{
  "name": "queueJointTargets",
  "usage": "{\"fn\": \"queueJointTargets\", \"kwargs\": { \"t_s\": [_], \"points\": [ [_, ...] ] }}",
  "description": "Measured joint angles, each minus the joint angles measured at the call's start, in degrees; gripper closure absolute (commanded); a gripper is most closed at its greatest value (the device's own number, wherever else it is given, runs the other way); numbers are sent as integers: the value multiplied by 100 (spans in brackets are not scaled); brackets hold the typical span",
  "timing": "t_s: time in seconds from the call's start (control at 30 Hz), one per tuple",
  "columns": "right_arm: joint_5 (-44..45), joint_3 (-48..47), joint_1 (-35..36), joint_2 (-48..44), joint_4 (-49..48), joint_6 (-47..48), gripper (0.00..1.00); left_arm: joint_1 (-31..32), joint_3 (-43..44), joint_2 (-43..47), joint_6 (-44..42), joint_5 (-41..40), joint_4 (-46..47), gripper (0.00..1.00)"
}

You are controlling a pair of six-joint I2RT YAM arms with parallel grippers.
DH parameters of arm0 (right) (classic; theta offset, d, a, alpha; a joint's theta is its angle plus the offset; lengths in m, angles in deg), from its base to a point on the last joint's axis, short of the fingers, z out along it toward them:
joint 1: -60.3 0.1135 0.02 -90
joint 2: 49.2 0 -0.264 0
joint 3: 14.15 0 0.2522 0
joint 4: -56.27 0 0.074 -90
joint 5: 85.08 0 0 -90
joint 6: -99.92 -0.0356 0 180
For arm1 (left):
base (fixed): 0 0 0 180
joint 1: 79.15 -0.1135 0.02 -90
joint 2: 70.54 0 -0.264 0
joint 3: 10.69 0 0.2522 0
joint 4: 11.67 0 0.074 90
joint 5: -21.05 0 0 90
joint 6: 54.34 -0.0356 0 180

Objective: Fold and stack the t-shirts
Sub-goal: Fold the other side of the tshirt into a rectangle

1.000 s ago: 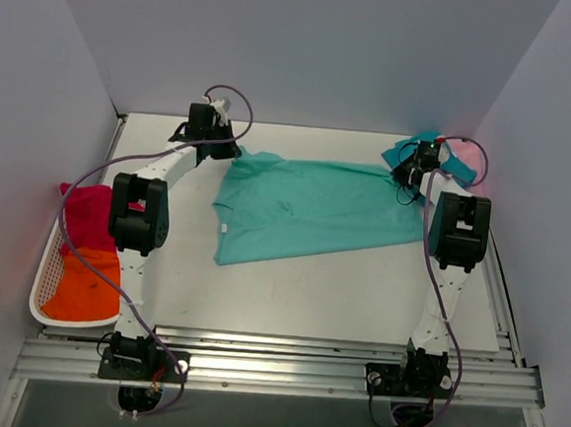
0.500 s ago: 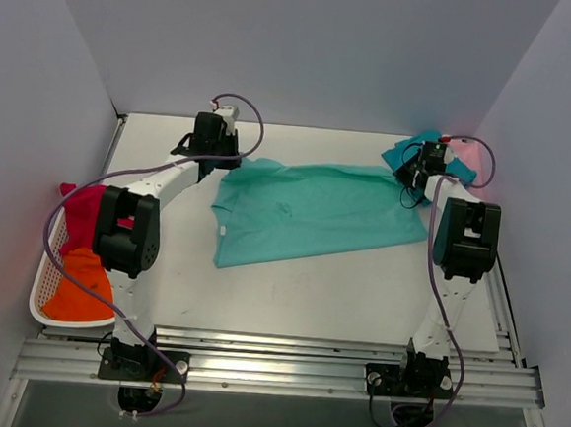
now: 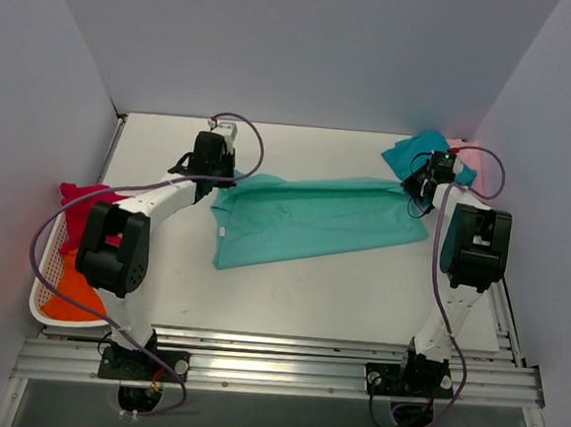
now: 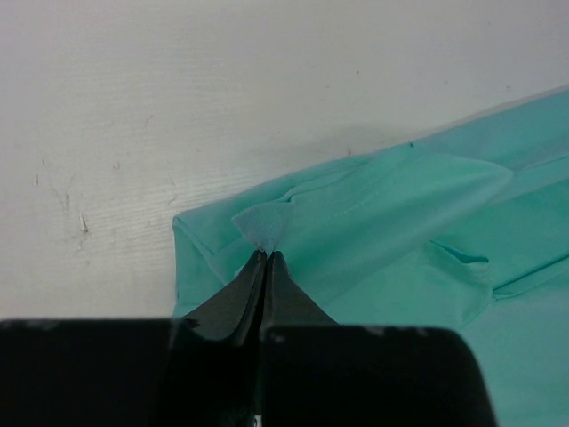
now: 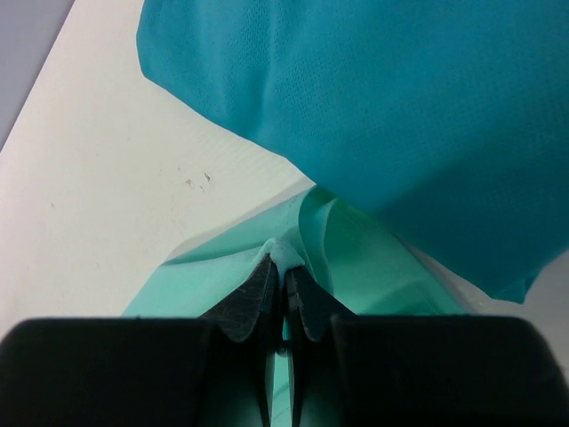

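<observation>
The mint-green t-shirt (image 3: 305, 220) lies spread across the middle of the table. My left gripper (image 4: 264, 254) is shut on its far left corner, pinching a small peak of cloth (image 4: 262, 229). My right gripper (image 5: 284, 263) is shut on the shirt's far right corner (image 5: 286, 252). In the top view both grippers (image 3: 214, 173) (image 3: 424, 190) hold the shirt's back edge, stretched between them. A folded darker teal t-shirt (image 3: 417, 153) lies at the back right, just beyond the right gripper, large in the right wrist view (image 5: 391, 107). A pale pink t-shirt (image 3: 465, 160) peeks out beside it.
A white mesh basket (image 3: 46, 289) at the left table edge holds a magenta-red t-shirt (image 3: 80, 205) and an orange t-shirt (image 3: 69, 300). Grey walls close in the left, back and right. A metal rail (image 3: 273, 366) runs along the near edge.
Both grippers have drawn the shirt's back edge toward the near side, narrowing the shirt. The left arm swung nearer; the right gripper shifted off the teal shirt.
</observation>
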Motion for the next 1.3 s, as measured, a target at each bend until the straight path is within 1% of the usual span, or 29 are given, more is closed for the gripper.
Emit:
{"fn": "queueJointTargets", "kwargs": {
  "t_s": [0.13, 0.2, 0.23, 0.27, 0.3, 0.33, 0.5, 0.6, 0.7, 0.77, 0.87, 0.93, 0.97, 1.0, 1.03, 1.07, 1.1, 1.13, 1.17, 1.27, 1.3],
  "points": [
    [-4, 260, -42, -225, -7, 20, 95, 229, -505, 350, -2, -363, 68, 98],
    [0, 426, -55, -356, -24, 15, 83, 428, -835, 612, 0, -621, 81, 98],
    [4, 514, -66, -420, -20, 13, 65, 560, -1038, 772, 7, -780, 127, 86],
    [33, 605, -70, -483, -22, -7, 9, 693, -1233, 935, 33, -962, 131, 57],
    [96, 704, -79, -542, -15, -39, 0, 822, -1423, 1097, 50, -1134, 120, 25],
    [140, 828, -87, -619, -11, -11, 0, 986, -1663, 1307, 164, -1349, 142, 5],
    [448, 1397, -96, -1075, 155, -22, 0, 1491, -3014, 2487, 741, -2135, 341, 6],
    [595, 1587, -96, -1416, 229, -31, 0, 1628, -3611, 3362, 1008, -2520, 328, 6],
    [728, 1657, -90, -1829, 306, -33, 0, 1652, -3716, 4081, 1145, -2927, 356, 6],
    [804, 1659, -68, -2118, 308, -33, 0, 1652, -3711, 4404, 1152, -3104, 525, 6],
    [887, 1659, 33, -2533, 273, -33, 0, 1602, -3620, 4389, 1113, -3169, 745, 6],
    [920, 1622, 192, -2721, 238, -31, 4, 1504, -3445, 4033, 1086, -3069, 815, 0],
    [925, 1563, 273, -2736, 227, -31, 13, 1421, -3329, 3788, 1082, -2955, 848, 6],
    [922, 1493, 334, -2723, 205, -24, 22, 1349, -3222, 3541, 1095, -2817, 918, 8],
    [916, 1438, 393, -2686, 179, -17, 35, 1279, -3134, 3296, 1080, -2695, 984, 15],
    [896, 1397, 455, -2629, 155, -9, 65, 1213, -3069, 3080, 1082, -2562, 1054, 21],
    [861, 1349, 496, -2553, 125, 13, 81, 1165, -3023, 2922, 1082, -2391, 1141, 31],
    [831, 1300, 518, -2441, 92, 4, 98, 1082, -2988, 2677, 1093, -2227, 1222, 51],
    [798, 1250, 529, -2310, 72, -2, 100, 1019, -2940, 2492, 1121, -2055, 1303, 59],
    [732, 1123, 538, -1810, 33, -37, 100, 826, -2756, 1965, 1161, -1565, 1508, 80],
    [710, 1113, 544, -1657, 26, -37, 100, 763, -2675, 1790, 1180, -1432, 1580, 82]
  ]
}}
